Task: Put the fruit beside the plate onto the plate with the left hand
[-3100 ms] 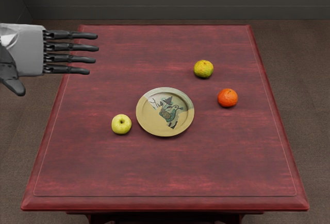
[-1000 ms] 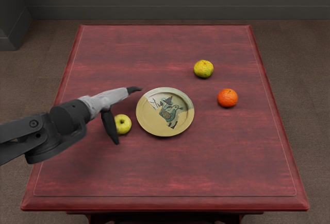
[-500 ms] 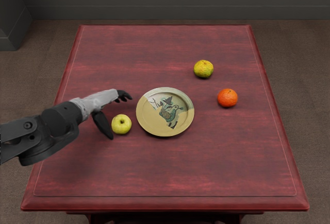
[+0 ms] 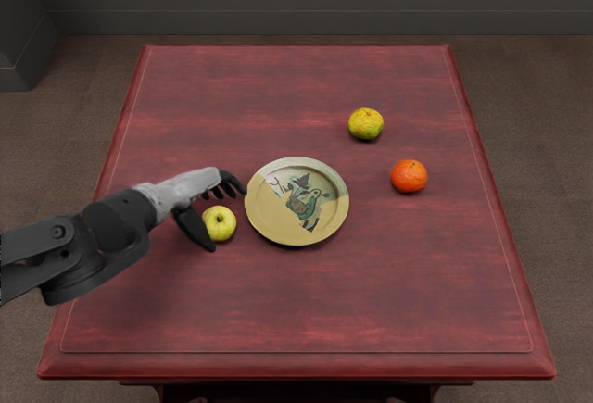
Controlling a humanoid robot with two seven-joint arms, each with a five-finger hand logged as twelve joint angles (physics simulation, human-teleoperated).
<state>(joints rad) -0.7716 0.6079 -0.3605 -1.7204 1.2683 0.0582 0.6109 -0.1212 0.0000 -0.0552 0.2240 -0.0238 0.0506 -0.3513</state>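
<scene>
A yellow-green apple (image 4: 220, 222) lies on the red table just left of the plate (image 4: 269, 220), a tan plate with a bird picture. My left hand (image 4: 215, 207) comes in from the left and straddles the apple: the fingers (image 4: 229, 182) curl over its far side and the thumb (image 4: 195, 228) reaches down its near left side. The hand is cupped around the fruit and has not closed on it. The apple still rests on the table. The right arm is out of view.
A greenish-yellow citrus fruit (image 4: 366, 124) sits behind and to the right of the plate. An orange (image 4: 409, 176) lies right of the plate. The table's left edge (image 4: 100, 181) runs close behind my forearm.
The left hand has shifted right and settled lower around the apple, with the fingers curling further over its far side. Apple and plate have not moved.
</scene>
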